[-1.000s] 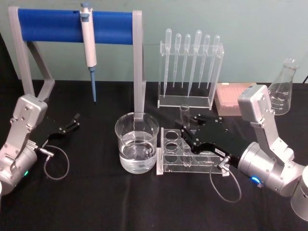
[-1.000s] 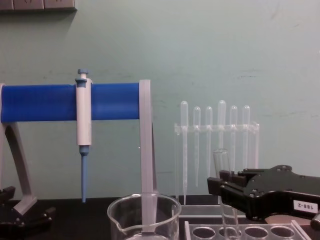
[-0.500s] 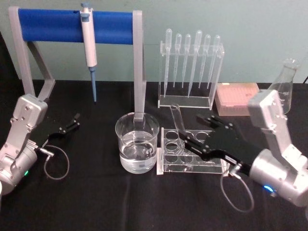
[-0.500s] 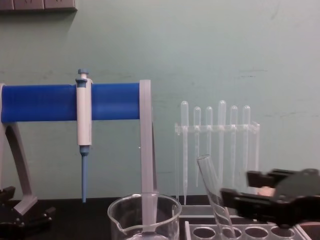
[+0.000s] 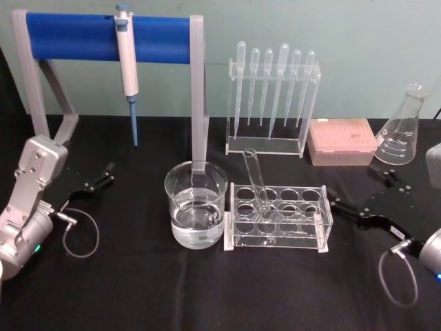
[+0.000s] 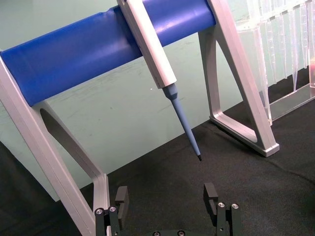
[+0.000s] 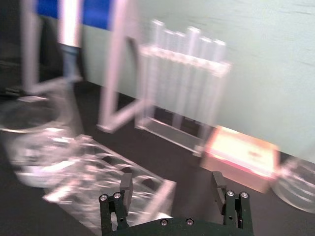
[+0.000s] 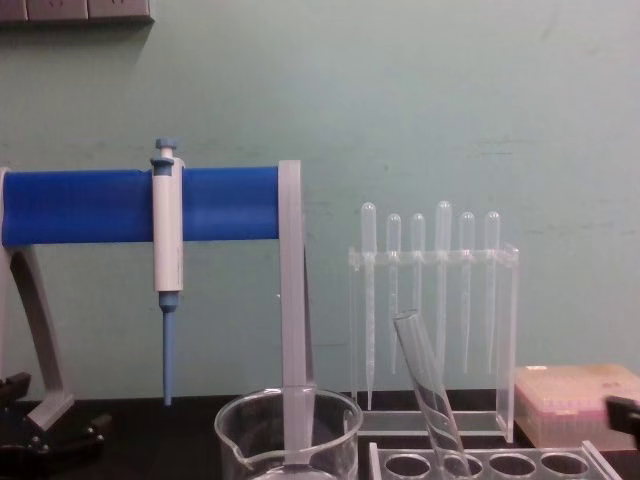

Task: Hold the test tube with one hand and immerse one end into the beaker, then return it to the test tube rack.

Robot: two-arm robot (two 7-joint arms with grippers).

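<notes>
Up top, the head view lays out the whole black table [image 5: 138, 289]: the beaker [image 5: 196, 205] near the middle, a clear rack [image 5: 277, 218] touching its right side, and the tube [image 5: 256, 183] standing in one of the rack's front holes, leaning with its open rim tipped back and to the left. The chest view gives the side-on picture: the tube [image 8: 428, 386] slants up out of the rack [image 8: 500, 463], its rim to the left, and nothing grips it. The beaker [image 8: 288, 430] shows there by its rim and spout.

From the head view the beaker holds clear liquid, roughly half full. The rack's other holes look bare. Behind it a stand of pipettes [image 5: 273, 88] hangs tips down, a pink box [image 5: 342, 141] sits to their right, and a flask [image 5: 402, 128] stands at the far right. A pipettor [image 5: 127, 61] hangs on the blue bar [image 5: 76, 36].

The right gripper [image 5: 362, 207] lies low over the table to the right of the rack, apart from it, fingers spread and holding nothing; its wrist view shows the two fingers [image 7: 126, 189] wide apart with the blurred rack beyond. The left gripper [image 5: 103, 175] rests at the table's left, well away from the beaker, its fingers [image 6: 121, 198] likewise parted and bare in its wrist view, beneath the pipettor's tip.
</notes>
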